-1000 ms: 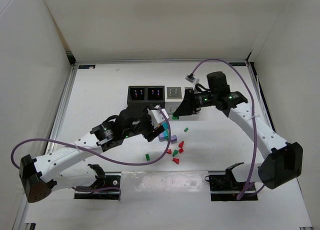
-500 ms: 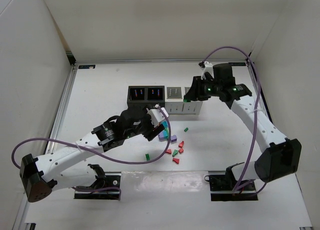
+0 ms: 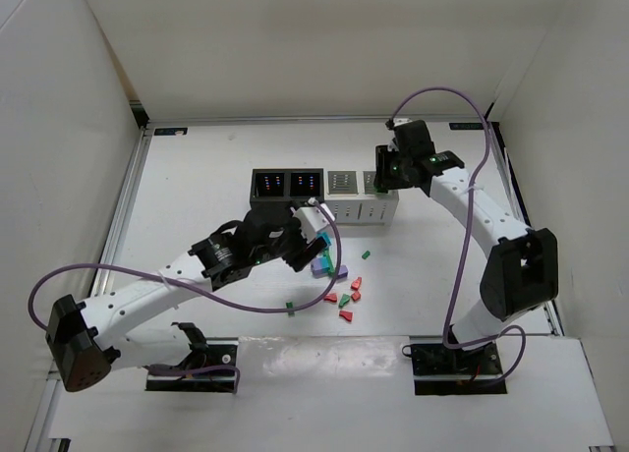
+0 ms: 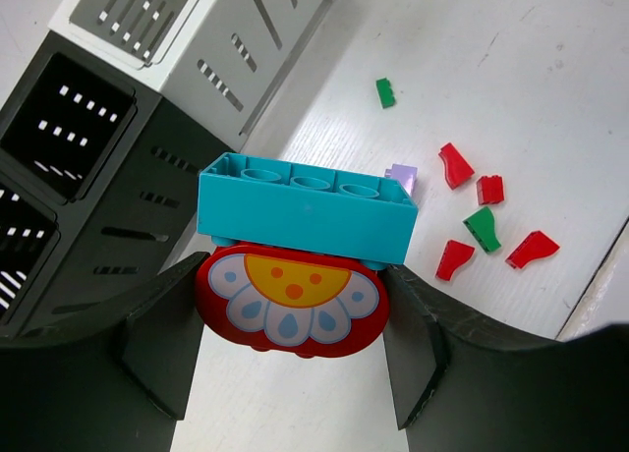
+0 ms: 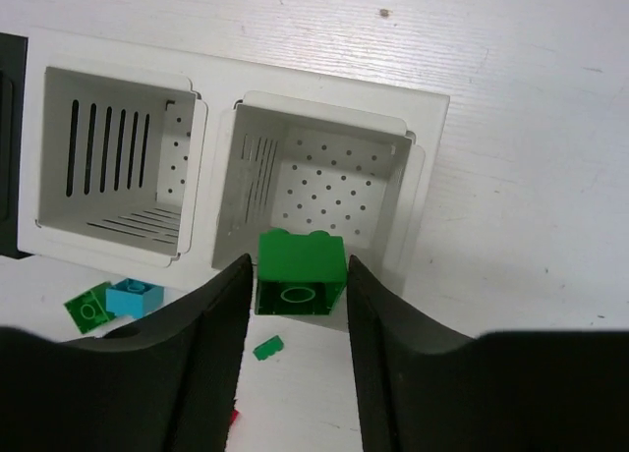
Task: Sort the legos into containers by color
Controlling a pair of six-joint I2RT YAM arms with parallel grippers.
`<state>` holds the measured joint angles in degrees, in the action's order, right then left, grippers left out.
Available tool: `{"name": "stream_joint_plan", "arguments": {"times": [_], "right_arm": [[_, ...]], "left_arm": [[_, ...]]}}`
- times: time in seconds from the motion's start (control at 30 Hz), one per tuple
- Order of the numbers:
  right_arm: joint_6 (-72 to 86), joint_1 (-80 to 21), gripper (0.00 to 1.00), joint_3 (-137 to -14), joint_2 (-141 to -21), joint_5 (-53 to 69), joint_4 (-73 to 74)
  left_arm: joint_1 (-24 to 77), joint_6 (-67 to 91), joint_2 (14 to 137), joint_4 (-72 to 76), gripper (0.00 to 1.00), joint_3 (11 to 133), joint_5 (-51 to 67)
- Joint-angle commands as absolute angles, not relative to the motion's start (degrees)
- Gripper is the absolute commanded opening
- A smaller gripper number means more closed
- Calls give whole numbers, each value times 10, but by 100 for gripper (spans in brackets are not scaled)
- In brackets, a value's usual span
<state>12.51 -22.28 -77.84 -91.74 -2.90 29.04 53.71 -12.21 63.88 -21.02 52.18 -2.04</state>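
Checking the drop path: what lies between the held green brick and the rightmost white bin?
Nothing: the right wrist view shows the stretch between green brick and white bin bare.

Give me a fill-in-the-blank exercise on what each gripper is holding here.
1. The right gripper holds a brick coloured ____.
2. The bin nearest that brick is ____.
3. Between the fingers of the left gripper sits a ____ flower-printed piece with a teal brick on it.
Missing words: green; white; red.
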Motion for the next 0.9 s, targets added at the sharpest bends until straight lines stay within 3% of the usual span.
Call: {"name": "stream_joint_plan", "arguments": {"times": [0.0,0.03,0.07,0.1,0.33,0.43,0.47,0.57,0.87], "right_arm": [[119,-230,48,-804,-908,-61,286],[122,-233,56,-803,-903,-58,289],[120,-233,81,-801,-898,-52,287],[115,-233,90,-796,-891,-48,289],[124,-254,90,-752,-812,18,300],[126,-237,90,-719,-766,141,291],[132,-221,90,-709,-750,255,275],[146,-201,90,-673,-730,424,236],[155,-279,90,-672,-748,491,208]], "left_arm": [[534,-126,647,-204,50,554,-2],[534,-128,647,-206,50,557,-2],[533,-129,651,-209,50,559,-2],[534,-129,655,-208,50,562,-3],[533,-157,655,-209,49,570,38],[533,-171,652,-213,49,572,50],[533,-171,652,-214,49,572,52],[533,-179,650,-207,49,571,62],[533,-189,638,-198,48,572,86]]}}
